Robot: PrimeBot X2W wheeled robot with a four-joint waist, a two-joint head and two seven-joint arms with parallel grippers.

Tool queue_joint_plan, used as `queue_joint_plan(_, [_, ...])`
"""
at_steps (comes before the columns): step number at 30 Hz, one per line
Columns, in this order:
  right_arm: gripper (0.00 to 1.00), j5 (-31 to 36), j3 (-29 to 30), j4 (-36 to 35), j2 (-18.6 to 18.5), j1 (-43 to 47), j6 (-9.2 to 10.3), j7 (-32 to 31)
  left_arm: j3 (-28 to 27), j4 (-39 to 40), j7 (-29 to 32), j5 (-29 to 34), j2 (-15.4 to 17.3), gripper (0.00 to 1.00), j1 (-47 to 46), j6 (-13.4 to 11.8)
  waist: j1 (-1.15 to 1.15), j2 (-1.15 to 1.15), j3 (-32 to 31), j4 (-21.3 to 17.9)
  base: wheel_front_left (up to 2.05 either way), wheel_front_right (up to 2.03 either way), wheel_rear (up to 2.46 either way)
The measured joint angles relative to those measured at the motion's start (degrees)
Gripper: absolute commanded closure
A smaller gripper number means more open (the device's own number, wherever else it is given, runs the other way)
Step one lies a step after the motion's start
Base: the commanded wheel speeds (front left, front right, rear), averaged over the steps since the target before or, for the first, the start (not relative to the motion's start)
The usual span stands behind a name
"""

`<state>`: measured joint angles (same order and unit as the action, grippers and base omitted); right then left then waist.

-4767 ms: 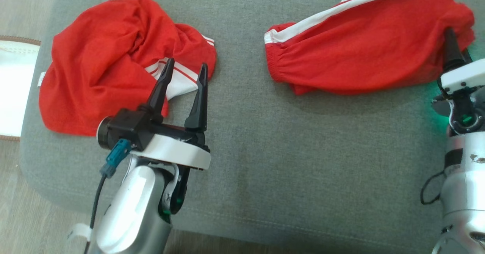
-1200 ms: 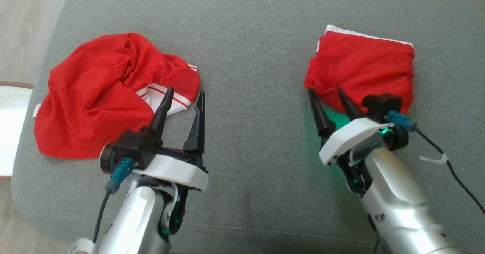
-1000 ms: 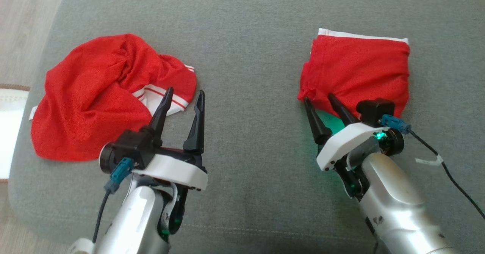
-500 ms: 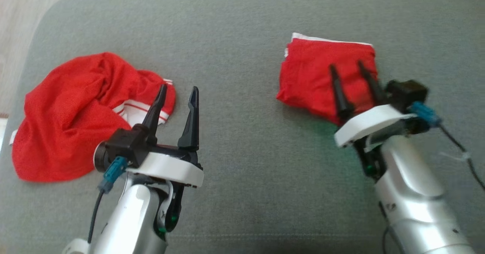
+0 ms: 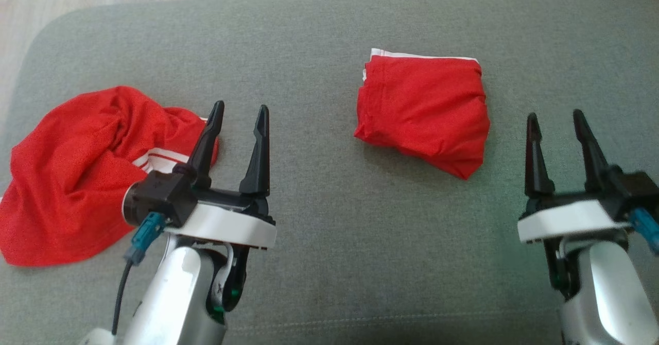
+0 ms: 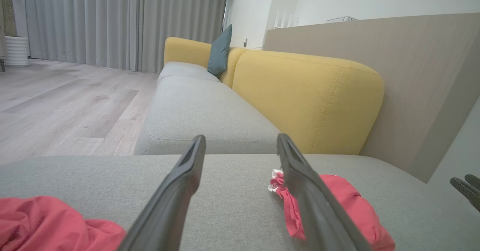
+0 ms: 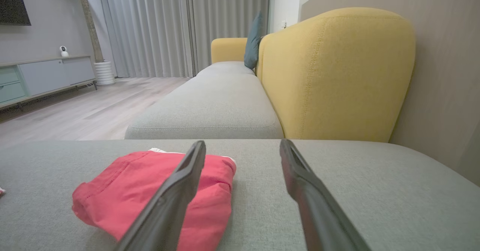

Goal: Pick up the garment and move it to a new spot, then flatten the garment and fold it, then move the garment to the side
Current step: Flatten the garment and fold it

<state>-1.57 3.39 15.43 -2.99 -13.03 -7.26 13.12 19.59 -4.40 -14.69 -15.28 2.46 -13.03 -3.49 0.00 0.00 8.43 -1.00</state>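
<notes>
Right tool [image 5: 553, 115] drawn back off folded garment [image 5: 422, 110], spread, empty

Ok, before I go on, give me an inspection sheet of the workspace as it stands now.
Surface: grey sofa cushion; both garments lie on it.
Job's things: folded red garment, a compact bundle with a white edge at its far side, lying free.
Clutter: crumpled red garment with white stripes, at the cushion's left end.
Grippers: left gripper open, empty, beside the crumpled garment; right gripper open, empty, right of the folded garment and apart from it.
Cables: black cable hanging from a teal plug at the left wrist; second teal plug at the right wrist.
Surroundings: yellow backrest, wood floor, grey curtains.
</notes>
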Motion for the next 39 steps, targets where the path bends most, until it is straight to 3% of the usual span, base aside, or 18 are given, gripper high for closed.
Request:
queue_joint_plan(15, [0.0,-1.5,0.8,-3.8,0.2,3.2,0.0,0.8,-0.2,1.4,0.0,0.1,0.0,0.0,0.7,1.0,0.0,0.0,1.9,-0.5,0.0,0.0,0.0])
queue_joint_plan(16, [0.54,-1.5,0.8,-3.9,0.2,3.1,0.0,0.8,-0.1,1.4,0.0,0.3,0.0,0.0,0.7,1.1,0.0,0.0,2.2,-0.3,0.0,0.0,0.0])
queue_joint_plan(17, [1.0,-1.4,0.7,-4.0,0.2,2.9,0.0,0.8,0.0,1.3,0.0,0.5,0.0,0.0,0.7,1.3,0.0,0.0,2.5,-0.1,0.0,0.0,0.0])
queue_joint_plan(26, [1.0,1.6,-1.8,-1.4,0.2,-5.1,0.0,0.2,1.7,1.3,0.0,-0.1,0.0,0.0,-0.1,1.5,0.01,0.0,6.1,3.2,0.0,0.0,0.0])
queue_joint_plan(39, [1.0,10.0,5.2,18.8,0.1,-17.6,0.0,0.5,3.8,1.4,0.0,-1.5,0.0,0.0,-4.0,0.9,0.01,0.0,13.1,12.2,0.0,0.0,0.0])
